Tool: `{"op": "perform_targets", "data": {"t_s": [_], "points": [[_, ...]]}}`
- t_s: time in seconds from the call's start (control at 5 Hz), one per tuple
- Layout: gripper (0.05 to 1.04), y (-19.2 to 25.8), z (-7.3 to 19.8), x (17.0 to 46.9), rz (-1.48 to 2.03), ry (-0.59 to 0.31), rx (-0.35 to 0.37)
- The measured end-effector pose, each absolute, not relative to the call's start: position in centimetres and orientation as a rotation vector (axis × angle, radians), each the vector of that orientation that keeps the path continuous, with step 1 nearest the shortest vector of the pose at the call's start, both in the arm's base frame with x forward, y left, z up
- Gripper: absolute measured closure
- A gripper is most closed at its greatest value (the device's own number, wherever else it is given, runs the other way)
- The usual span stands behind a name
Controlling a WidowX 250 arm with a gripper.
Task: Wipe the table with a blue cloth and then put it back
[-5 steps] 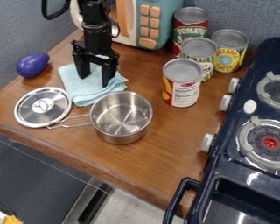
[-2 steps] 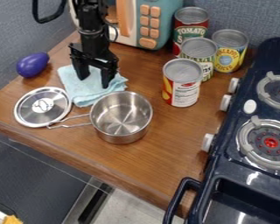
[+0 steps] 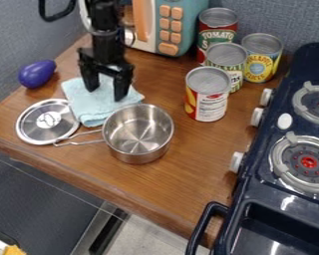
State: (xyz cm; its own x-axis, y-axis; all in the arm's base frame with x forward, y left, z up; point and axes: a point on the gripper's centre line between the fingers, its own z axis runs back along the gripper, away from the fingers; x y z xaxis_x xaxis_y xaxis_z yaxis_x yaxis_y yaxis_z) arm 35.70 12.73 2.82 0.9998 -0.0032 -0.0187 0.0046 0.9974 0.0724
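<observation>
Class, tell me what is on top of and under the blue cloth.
The gripper is over the cloth, fingers apart. What lies underneath is covered; bare table shows to its right.

fixed camera, slanting down over wooden counter (image 3: 201,149)

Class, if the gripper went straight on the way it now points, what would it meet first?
Pointing down, the gripper would meet the cloth first. Its fingertips look close to the cloth or on it; this slanted view leaves that unclear.
</observation>
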Motion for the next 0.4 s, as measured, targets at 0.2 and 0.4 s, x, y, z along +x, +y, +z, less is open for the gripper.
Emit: {"op": "perform_targets", "data": {"t_s": [0.2, 0.4], "points": [[0.083, 12.51, 4.99, 36.14, -0.001, -0.031, 0.092], [0.083, 12.49, 4.92, 36.21, 0.006, -0.038, 0.091]]}}
